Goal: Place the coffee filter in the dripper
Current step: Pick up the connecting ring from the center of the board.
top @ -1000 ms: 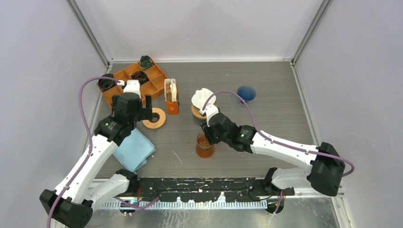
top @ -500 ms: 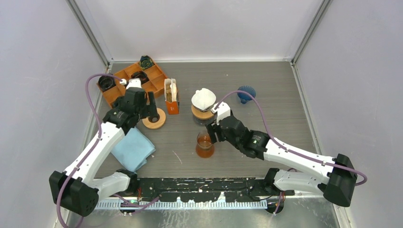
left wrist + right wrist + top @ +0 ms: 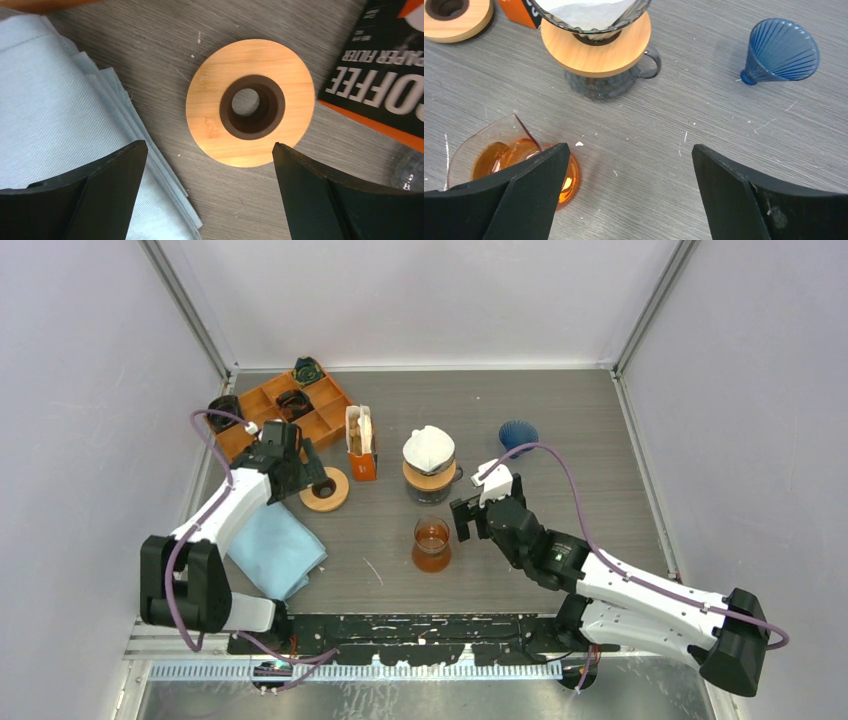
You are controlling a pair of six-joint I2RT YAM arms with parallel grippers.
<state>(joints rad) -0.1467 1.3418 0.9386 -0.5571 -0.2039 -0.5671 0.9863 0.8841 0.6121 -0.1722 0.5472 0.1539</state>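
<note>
The white coffee filter (image 3: 428, 447) (image 3: 585, 11) sits inside the clear glass dripper (image 3: 630, 11), which rests by its wooden collar (image 3: 596, 47) on a dark glass server (image 3: 432, 483). My right gripper (image 3: 468, 519) (image 3: 628, 150) hangs open and empty over bare table, to the near right of the server and touching nothing. My left gripper (image 3: 316, 473) (image 3: 210, 147) is open and empty too, hovering just short of a wooden ring (image 3: 325, 490) (image 3: 250, 102).
An orange glass (image 3: 431, 545) (image 3: 519, 160) stands beside my right gripper's left finger. A blue ribbed cone (image 3: 518, 434) (image 3: 781, 50) lies at the back right. The filter box (image 3: 361, 443), an orange compartment tray (image 3: 262, 400) and a folded blue cloth (image 3: 280, 552) (image 3: 50, 100) are on the left.
My right gripper has opened and drawn back to the near right. The left arm has come down, its gripper still open by the wooden ring.
</note>
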